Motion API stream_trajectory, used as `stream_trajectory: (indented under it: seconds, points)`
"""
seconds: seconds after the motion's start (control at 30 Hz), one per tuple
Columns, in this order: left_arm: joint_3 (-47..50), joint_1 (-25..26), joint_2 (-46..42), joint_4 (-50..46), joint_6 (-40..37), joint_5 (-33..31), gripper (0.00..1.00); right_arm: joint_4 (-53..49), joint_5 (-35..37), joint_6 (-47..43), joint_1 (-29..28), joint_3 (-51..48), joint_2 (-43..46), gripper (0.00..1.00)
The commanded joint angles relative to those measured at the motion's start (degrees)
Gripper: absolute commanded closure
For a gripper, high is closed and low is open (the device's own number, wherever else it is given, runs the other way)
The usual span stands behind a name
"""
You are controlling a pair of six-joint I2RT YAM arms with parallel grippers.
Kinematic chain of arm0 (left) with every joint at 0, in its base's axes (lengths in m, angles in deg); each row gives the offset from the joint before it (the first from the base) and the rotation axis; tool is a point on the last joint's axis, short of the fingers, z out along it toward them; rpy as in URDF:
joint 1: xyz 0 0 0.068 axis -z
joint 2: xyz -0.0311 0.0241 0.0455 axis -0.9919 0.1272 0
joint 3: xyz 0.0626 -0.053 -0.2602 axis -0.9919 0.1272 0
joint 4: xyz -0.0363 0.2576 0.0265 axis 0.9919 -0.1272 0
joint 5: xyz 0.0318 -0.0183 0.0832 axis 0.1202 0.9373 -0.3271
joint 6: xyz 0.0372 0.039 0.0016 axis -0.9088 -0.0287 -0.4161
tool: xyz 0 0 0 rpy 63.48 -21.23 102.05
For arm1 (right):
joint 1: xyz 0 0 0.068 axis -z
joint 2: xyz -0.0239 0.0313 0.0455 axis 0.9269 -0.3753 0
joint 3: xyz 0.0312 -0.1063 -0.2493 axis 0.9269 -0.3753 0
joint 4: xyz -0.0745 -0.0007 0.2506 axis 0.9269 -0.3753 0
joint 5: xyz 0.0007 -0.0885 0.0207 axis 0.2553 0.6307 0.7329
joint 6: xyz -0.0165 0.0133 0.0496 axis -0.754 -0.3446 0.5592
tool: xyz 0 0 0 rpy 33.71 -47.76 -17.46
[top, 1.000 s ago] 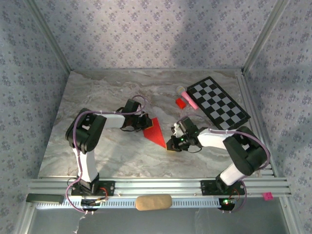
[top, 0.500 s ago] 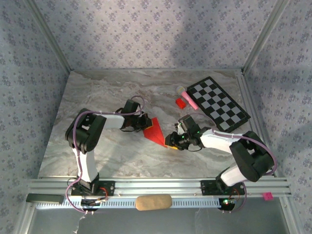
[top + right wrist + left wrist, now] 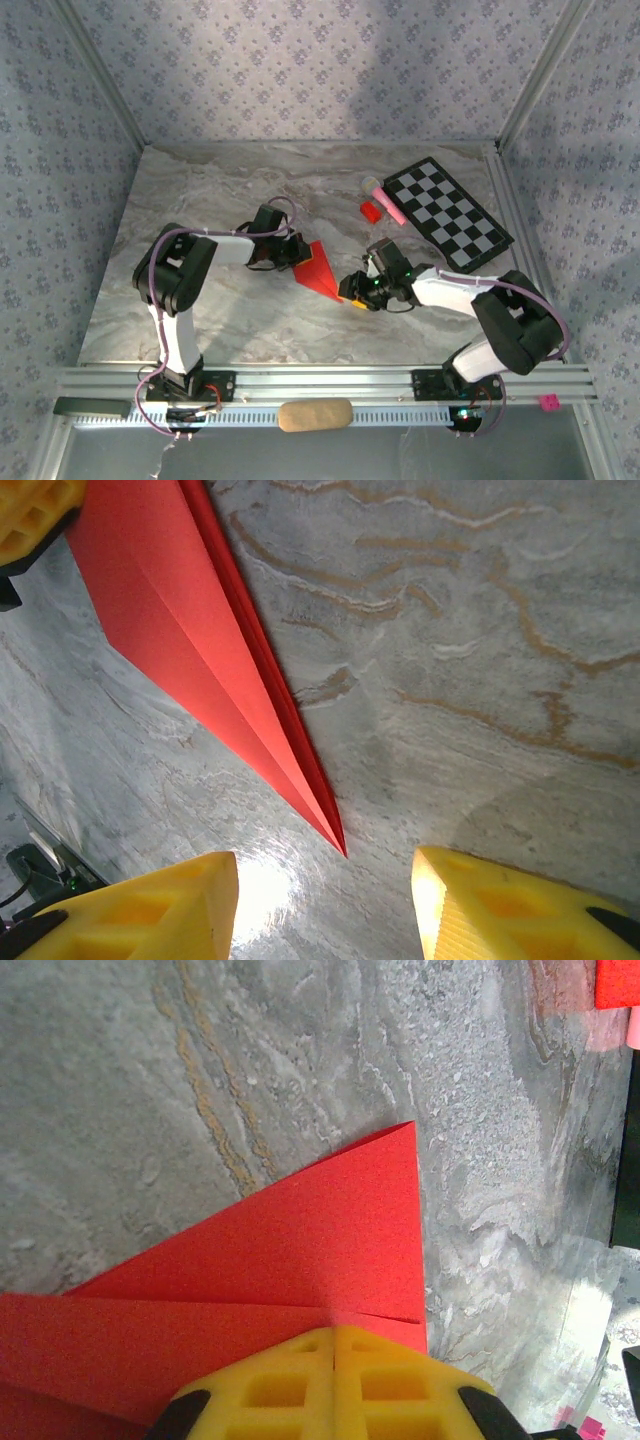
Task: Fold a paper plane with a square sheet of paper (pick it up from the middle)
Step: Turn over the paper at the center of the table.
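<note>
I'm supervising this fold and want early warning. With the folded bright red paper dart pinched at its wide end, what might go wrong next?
1. The right gripper stands open at the tip of the folded bright red paper dart; closing off-centre might crumple or miss it.
2. The left gripper is shut on the wide end alone, so a sideways pull may shift the layers and loosen creases.

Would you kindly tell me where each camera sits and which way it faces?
Top external: above and behind the arms, looking down on the table; both arms, left hand and right hand show.
Left wrist: on the left arm, looking along its shut yellow fingers at the paper plane they pinch.
Right wrist: on the right arm, looking between its open fingers at the plane's pointed tip.
Shared: all see the plane.
</note>
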Motion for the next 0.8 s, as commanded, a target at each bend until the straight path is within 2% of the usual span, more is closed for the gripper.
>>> stream_trajectory:
  seconds: [0.0,0.23,0.77]
  points:
    - [1.5,-0.5,-0.4,-4.8,-0.4,-2.9,0.93,-0.3,0.7,0.8,-0.3,0.4,0.3,0.50]
    - [1.5,-0.5,-0.8,-5.4,-0.6,-3.1,0.93,1.9,0.3,2.7,-0.2,-0.1,-0.5,0.51]
    - [1.3,-0.5,-0.7,-4.9,-0.3,-2.5,0.93,5.8,-4.3,4.0,-1.0,0.2,-4.4,0.62]
